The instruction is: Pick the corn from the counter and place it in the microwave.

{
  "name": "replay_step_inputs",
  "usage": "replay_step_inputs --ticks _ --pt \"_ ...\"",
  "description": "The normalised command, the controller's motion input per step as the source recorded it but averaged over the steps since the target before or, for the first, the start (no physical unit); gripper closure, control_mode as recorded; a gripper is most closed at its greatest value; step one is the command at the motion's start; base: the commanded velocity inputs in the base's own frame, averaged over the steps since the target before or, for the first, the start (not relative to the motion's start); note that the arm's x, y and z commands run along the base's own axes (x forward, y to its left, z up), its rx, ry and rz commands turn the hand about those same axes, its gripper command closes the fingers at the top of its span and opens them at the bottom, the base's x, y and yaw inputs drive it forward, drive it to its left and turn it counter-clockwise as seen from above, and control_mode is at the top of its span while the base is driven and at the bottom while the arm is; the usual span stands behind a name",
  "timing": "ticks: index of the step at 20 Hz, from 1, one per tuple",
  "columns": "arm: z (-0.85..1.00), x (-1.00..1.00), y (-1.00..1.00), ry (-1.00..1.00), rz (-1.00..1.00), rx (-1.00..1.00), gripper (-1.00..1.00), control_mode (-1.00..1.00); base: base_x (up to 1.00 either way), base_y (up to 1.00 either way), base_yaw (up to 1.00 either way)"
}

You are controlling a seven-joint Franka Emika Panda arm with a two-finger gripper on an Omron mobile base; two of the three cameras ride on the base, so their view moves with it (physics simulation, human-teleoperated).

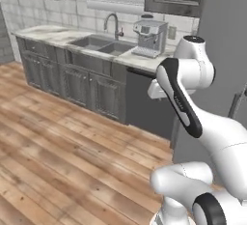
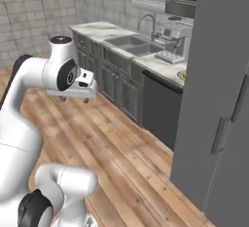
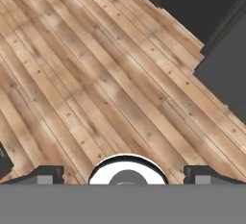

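While jaws gape, gripper (image 3: 123,174) faces wooden floor (image 3: 96,74).

On the surface (image 2: 160,65), a small yellowish-green object (image 2: 182,74) is half hidden behind the grey fridge (image 2: 214,99) (too little shows to identify it). In the hand view, the fingers (image 3: 45,176) are cut off at the bottom.

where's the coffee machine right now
The coffee machine stands on the counter just right of the sink, below the window.
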Motion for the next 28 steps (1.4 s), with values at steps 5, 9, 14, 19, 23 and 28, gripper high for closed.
replay_step_inputs --ticks 5,9,14,19,23,28 --pt "0.0 0.0 0.0 0.0 0.0 0.0 -1.0 1.0 1.0 0.01 -0.21" --pt "0.0 0.0 0.0 0.0 0.0 0.0 -1.0 1.0 1.0 0.08 -0.35" --pt "0.0 0.0 0.0 0.0 0.0 0.0 -1.0 1.0 1.0 0.46 -0.49" --pt "0.0 0.0 0.0 0.0 0.0 0.0 -1.0 1.0 1.0 0.93 -0.6" --pt "0.0 0.0 0.0 0.0 0.0 0.0 -1.0 1.0 1.0 0.93 -0.62" --pt "0.0 0.0 0.0 0.0 0.0 0.0 -1.0 1.0 1.0 0.59 -0.55"
